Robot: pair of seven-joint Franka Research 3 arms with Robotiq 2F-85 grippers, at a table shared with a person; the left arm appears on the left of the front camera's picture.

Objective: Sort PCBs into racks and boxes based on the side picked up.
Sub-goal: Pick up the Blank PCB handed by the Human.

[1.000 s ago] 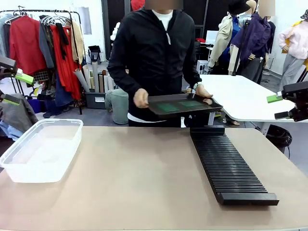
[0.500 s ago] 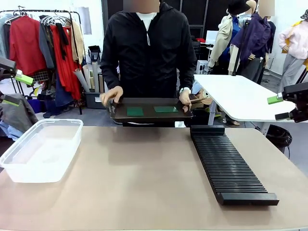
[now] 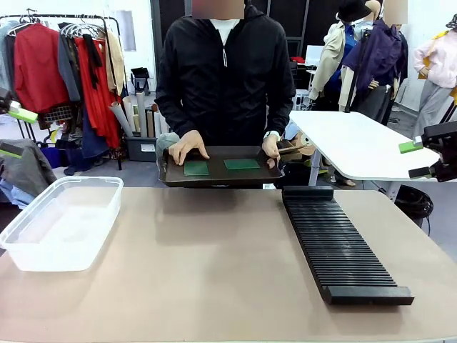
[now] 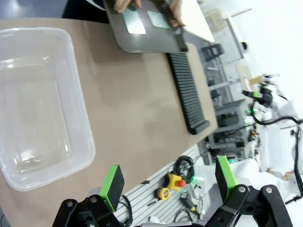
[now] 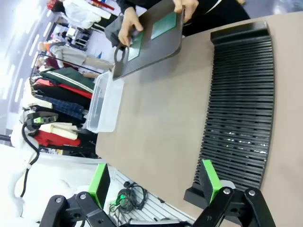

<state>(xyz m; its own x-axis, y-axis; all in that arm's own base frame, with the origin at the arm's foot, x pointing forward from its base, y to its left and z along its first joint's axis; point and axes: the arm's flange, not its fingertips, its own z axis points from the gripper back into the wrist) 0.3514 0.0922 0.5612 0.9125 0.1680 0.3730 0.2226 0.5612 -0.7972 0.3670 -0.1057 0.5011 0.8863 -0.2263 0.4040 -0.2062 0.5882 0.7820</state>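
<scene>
Two green PCBs [image 3: 196, 168] [image 3: 241, 163] lie flat in a shallow black tray [image 3: 221, 179] that a person holds with both hands at the table's far edge. The long black slotted rack [image 3: 335, 243] lies on the right of the table, and the clear plastic box [image 3: 61, 221] stands empty on the left. My left gripper [image 3: 16, 132] hangs open at the far left, above and behind the box [image 4: 38, 104]. My right gripper [image 3: 415, 159] is open at the far right, off the table beyond the rack [image 5: 239, 109]. Nothing is between either pair of fingers.
A white side table [image 3: 357, 146] stands behind the rack on the right. Clothes racks [image 3: 64, 64] fill the background on the left. The tan tabletop [image 3: 207, 257] lies bare between box and rack.
The person has swung the tray level and brought it down to the table's far edge, one hand now resting on it. My left gripper has drifted slightly left; the right has not moved.
</scene>
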